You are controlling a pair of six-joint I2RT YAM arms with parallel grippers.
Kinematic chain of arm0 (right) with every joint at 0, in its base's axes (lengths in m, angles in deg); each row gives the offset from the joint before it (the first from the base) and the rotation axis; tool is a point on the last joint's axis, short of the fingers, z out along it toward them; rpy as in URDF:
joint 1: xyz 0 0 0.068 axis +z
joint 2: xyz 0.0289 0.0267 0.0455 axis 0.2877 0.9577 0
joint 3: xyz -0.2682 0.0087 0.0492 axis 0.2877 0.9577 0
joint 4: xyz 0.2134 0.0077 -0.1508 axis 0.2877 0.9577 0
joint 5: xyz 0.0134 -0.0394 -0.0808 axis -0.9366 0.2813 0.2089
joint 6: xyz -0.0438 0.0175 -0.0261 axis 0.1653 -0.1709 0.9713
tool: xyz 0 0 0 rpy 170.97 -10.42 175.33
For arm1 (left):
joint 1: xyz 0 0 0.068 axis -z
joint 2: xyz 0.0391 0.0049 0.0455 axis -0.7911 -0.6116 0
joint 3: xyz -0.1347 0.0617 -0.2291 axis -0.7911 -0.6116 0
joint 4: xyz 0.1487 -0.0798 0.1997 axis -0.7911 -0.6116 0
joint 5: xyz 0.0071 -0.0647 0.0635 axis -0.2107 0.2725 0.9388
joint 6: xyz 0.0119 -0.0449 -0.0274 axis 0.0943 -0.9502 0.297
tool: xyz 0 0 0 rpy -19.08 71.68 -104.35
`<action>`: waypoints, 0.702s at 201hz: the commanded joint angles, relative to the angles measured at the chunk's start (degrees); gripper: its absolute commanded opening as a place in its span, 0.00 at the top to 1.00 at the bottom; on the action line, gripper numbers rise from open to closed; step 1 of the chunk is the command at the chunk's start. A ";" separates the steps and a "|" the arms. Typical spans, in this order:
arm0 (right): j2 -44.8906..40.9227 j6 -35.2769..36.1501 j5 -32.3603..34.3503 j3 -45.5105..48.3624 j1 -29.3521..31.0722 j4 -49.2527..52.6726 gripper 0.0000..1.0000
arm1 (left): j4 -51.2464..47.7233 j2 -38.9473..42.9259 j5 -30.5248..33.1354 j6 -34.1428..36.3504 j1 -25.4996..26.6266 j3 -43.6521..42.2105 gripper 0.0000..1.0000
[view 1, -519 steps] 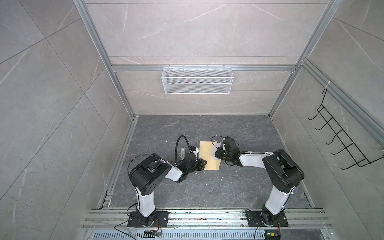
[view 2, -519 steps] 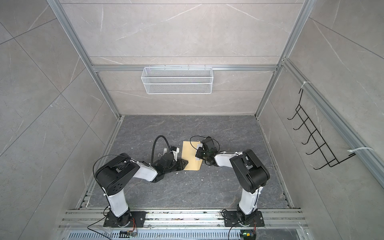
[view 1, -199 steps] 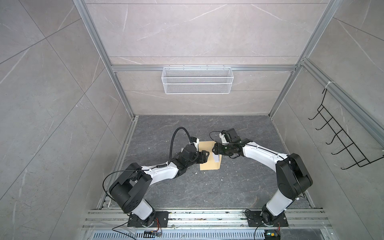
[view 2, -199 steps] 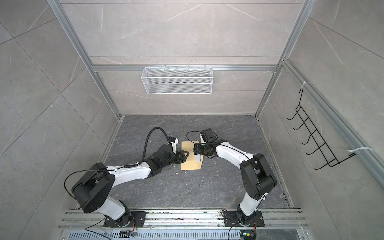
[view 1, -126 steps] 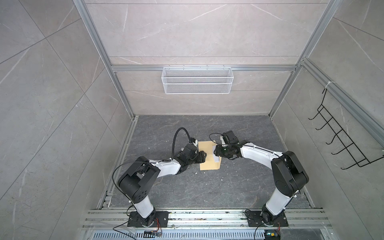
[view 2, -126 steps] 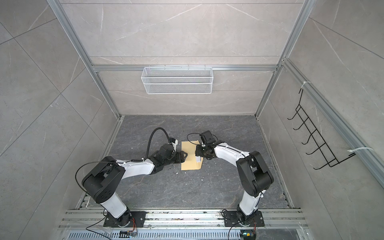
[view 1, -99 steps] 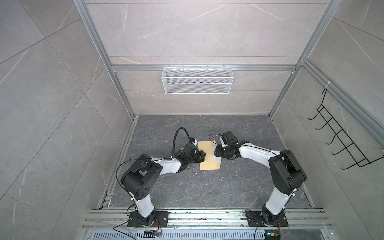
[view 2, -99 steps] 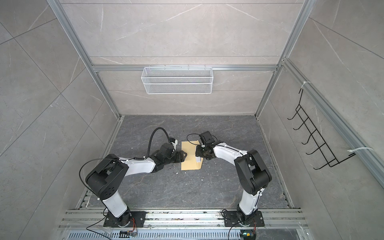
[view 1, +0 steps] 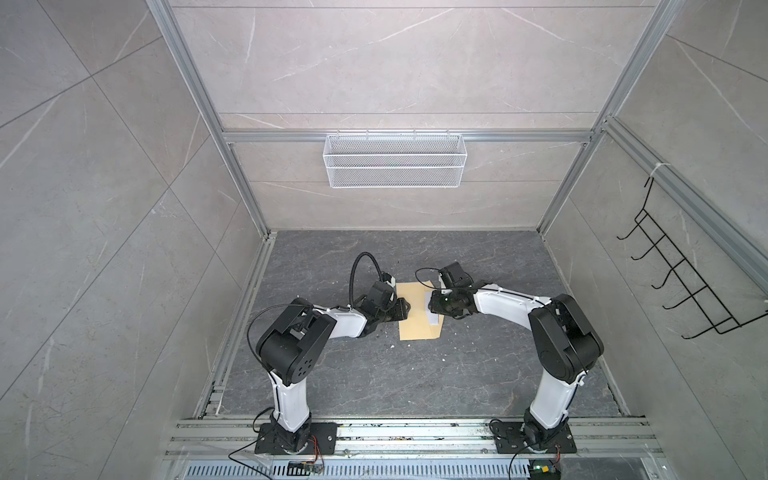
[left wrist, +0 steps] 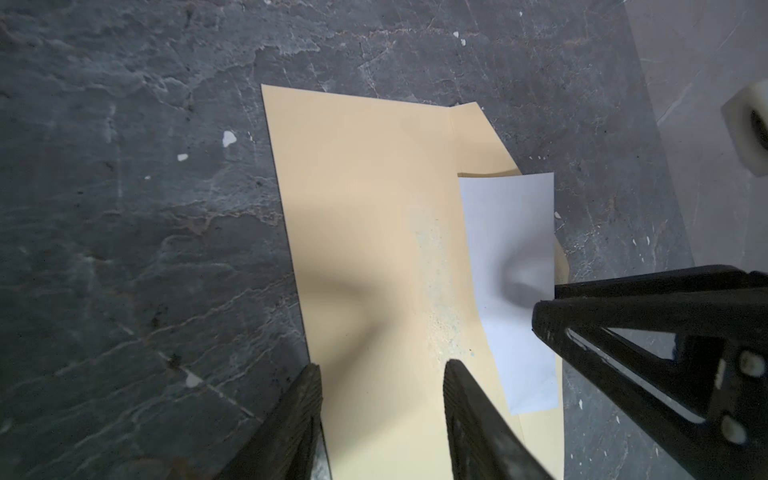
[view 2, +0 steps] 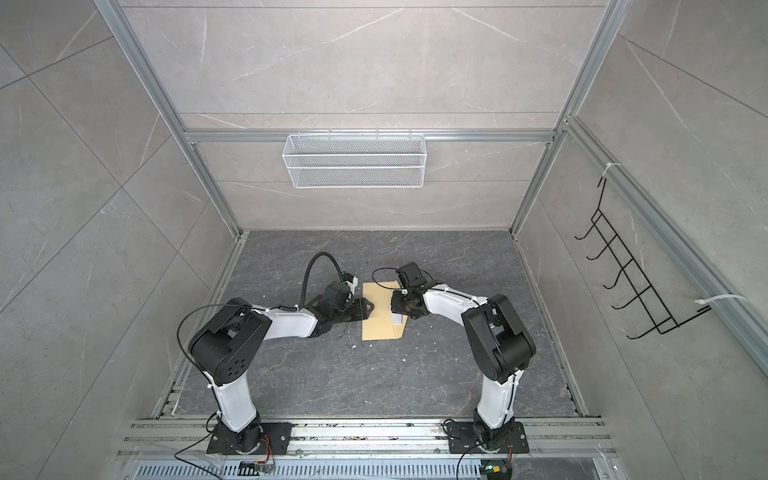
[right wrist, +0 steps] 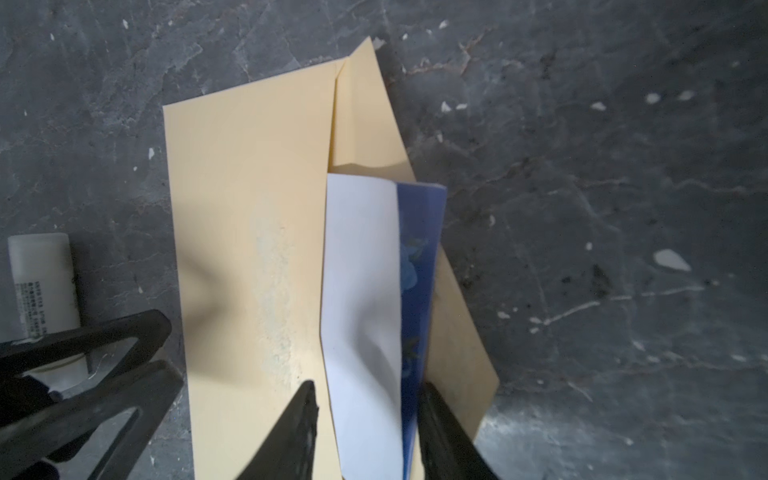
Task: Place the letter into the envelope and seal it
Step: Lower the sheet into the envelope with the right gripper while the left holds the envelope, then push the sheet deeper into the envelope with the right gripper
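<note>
The tan envelope lies flat on the dark floor, its flap folded out. The letter sticks partly out of the envelope's mouth, bowed upward, white face up and blue-printed side showing along one edge. My right gripper straddles that protruding part, one finger against the blue edge and the other just short of the white edge. My left gripper is open, low over the envelope's opposite long edge, one finger at the edge and one on the tan paper.
A white glue stick lies on the floor beside the envelope, close to the left gripper's fingers. A wire basket hangs on the back wall and a black hook rack on the right wall. White flecks dot the floor.
Both arms have drawn their elbows back and up while the grippers stay at the envelope's two sides. The envelope has not shifted.
</note>
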 commanded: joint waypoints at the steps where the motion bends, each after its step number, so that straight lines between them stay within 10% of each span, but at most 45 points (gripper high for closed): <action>1: 1.62 -0.29 0.57 -1.27 0.35 -0.66 0.60 | 1.10 -1.40 -1.56 1.21 -0.28 2.51 0.52; 141: 4.42 0.61 -0.73 -0.08 0.35 -3.28 0.67 | 1.37 -4.84 -2.45 0.33 -0.31 2.95 0.56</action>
